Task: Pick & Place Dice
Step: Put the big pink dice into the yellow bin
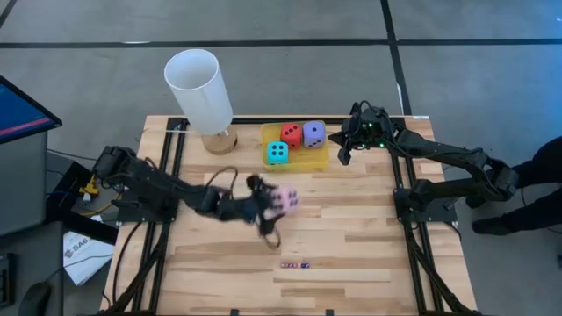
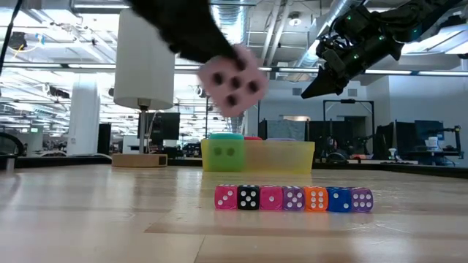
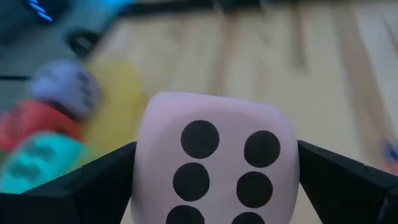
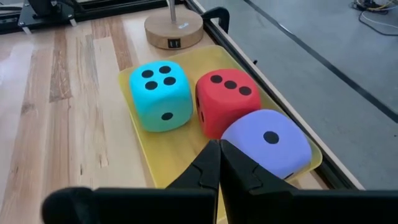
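Yellow tray (image 1: 314, 161) holds cyan die (image 1: 277, 153), red die (image 1: 291, 133), purple die (image 1: 313, 132). Left claw (image 1: 274, 204) clamped on soft pink die (image 1: 284, 200) above wooden worktop (image 1: 351, 246); right claw (image 1: 345, 154) pressed together beside tray.

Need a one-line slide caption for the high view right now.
Left hand carries the pink die above the table; red, purple and cyan dice sit in the yellow tray.

white lamp (image 1: 199, 88), yellow tray (image 1: 318, 161), tiny dice row (image 2: 293, 198) on table (image 1: 351, 246).
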Motion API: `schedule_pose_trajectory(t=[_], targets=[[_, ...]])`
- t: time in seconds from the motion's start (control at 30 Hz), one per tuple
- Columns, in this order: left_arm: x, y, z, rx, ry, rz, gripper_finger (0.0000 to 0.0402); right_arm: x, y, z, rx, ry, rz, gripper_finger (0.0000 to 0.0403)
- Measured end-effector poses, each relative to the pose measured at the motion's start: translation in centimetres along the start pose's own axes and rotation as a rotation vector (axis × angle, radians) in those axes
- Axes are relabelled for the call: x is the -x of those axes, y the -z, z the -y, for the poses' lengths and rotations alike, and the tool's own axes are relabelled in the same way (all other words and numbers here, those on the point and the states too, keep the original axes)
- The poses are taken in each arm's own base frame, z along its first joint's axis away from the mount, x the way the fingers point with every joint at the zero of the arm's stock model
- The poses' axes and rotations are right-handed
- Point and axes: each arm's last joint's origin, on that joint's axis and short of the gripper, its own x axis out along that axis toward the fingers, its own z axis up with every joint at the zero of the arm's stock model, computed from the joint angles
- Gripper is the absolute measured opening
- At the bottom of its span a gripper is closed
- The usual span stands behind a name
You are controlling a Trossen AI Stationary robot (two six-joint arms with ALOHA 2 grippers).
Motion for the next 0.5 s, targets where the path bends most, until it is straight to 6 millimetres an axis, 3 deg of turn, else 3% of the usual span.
schedule_pose_trajectory(t=[0.23, 0.5], targets=[[-2.8, -3.2, -6.0, 0.119, -0.147, 0.227, 0.0398, 0.0, 0.0, 0.0, 0.000, 0.000, 0.000, 0.0000], [-4.9, -3.4, -11.7, 0.153, -0.066, 0.254, 0.0398, 0.0, 0.0, 0.1, 0.045, 0.002, 0.000, 0.0000]])
